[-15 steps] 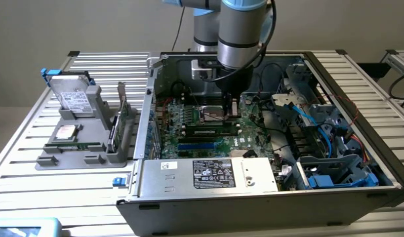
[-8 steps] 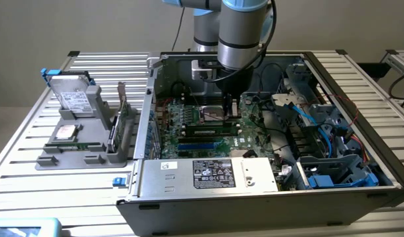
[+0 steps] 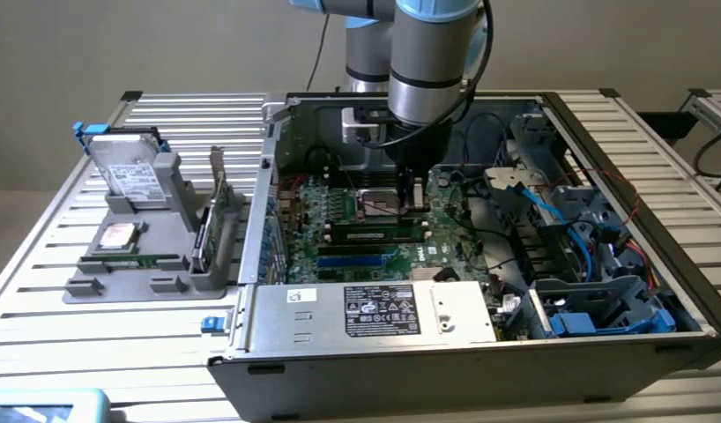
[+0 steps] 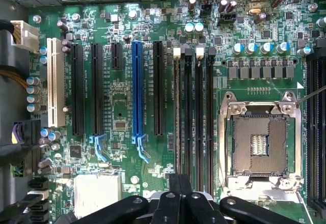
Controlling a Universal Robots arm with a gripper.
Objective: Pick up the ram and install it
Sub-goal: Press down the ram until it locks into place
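Ram flat on tray, long axis left-right in ext view; fingers closed, empty.

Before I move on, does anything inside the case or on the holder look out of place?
Nothing looks damaged or askew. The gripper is shut with nothing in it above the motherboard, while the ram lies flat on the grey holder outside the computer case.

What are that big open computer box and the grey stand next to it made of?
The computer case looks like thin sheet metal: dull grey, with folded edges. The grey stand is probably plastic: matte, thick and blocky, though the look leaves that open.
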